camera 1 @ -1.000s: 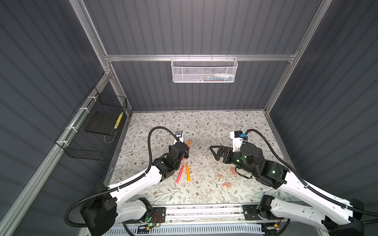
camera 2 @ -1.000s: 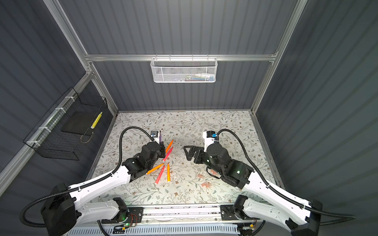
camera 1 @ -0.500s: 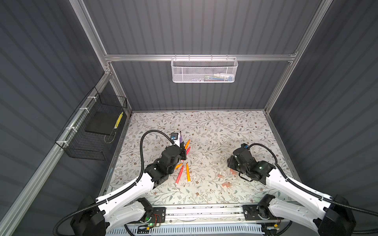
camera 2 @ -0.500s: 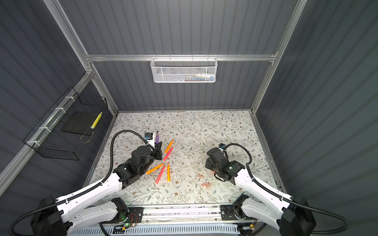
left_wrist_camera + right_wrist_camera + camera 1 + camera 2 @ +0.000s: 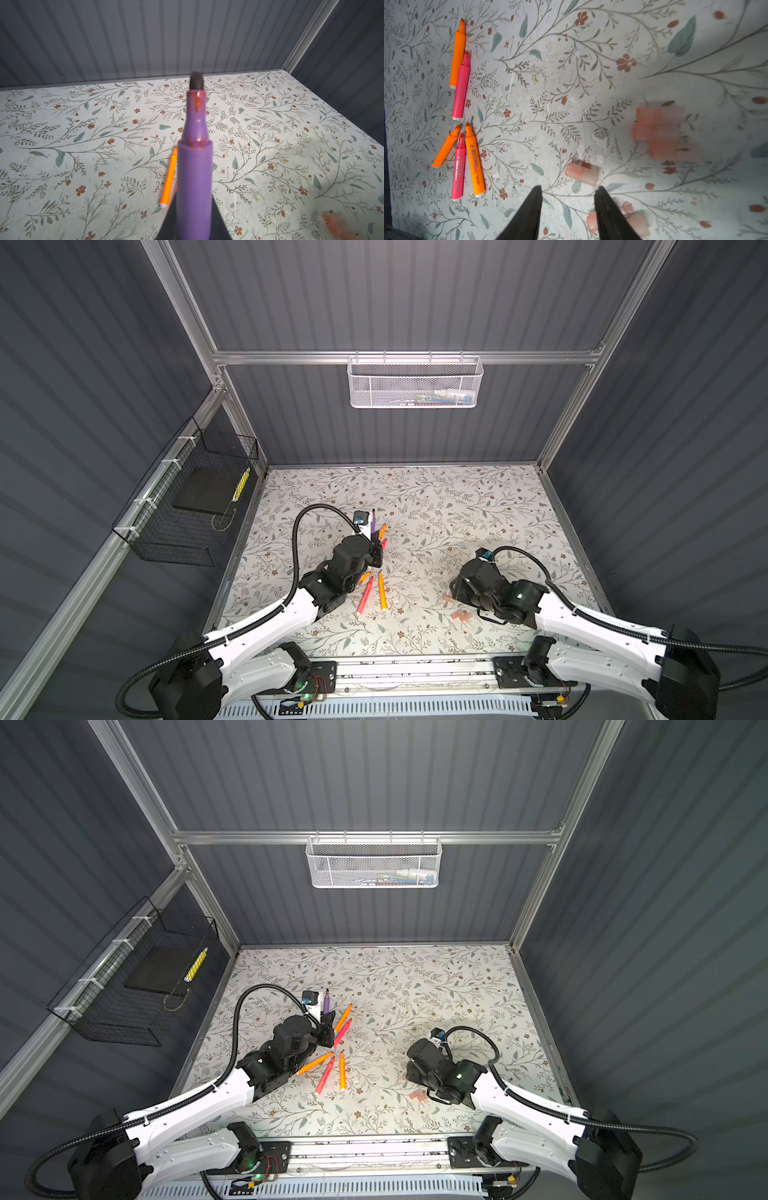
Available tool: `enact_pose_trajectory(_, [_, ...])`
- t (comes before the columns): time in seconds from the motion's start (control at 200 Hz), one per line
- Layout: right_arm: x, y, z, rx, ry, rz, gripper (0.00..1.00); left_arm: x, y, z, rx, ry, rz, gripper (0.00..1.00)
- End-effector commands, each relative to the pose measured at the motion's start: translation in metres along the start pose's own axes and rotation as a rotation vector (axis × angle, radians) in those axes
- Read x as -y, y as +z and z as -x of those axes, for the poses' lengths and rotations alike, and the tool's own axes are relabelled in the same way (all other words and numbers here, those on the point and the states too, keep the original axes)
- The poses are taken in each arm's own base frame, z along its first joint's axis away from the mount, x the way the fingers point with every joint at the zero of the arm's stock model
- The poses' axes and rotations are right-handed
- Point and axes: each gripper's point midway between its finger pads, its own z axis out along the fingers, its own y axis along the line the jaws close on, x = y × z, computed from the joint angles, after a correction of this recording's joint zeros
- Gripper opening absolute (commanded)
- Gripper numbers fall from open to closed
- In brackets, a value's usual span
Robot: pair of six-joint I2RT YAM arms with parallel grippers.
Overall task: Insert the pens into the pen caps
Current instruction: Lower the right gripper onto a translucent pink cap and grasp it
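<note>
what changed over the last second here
The right tool pulled back from the centre to the near right, came down by the stubby translucent pinkish pen caps and narrowed its jaws, gripping nothing so far. The left tool stays shut on the purple marker pen; the five orange and pink marker pens lie as before.

white mesh basket (image 5: 395, 385) — rear | black wire basket (image 5: 174, 545) — left side | floral tabletop (image 5: 457, 506)
</note>
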Motion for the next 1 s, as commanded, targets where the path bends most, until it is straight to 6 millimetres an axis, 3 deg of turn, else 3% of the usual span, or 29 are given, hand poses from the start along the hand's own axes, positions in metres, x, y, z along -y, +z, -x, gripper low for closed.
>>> enact_pose_trajectory(0.0, [-0.012,0.0,-0.004,0.002,0.063,0.044,0.48,0.002,0.001,0.01,0.026,0.011,-0.009,0.0])
enact_pose_trajectory(0.415, [-0.006,0.017,-0.031,-0.015,0.153,0.058,0.48,-0.004,0.0,0.011,0.032,0.023,0.023,0.0])
enact_pose_trajectory(0.745, [-0.006,0.026,-0.032,-0.011,0.148,0.046,0.5,-0.003,0.001,0.011,0.03,0.021,0.019,0.0])
enact_pose_trajectory(0.995, [0.005,0.04,-0.037,-0.015,0.132,-0.027,0.51,-0.003,0.0,0.012,0.03,0.02,0.017,0.01])
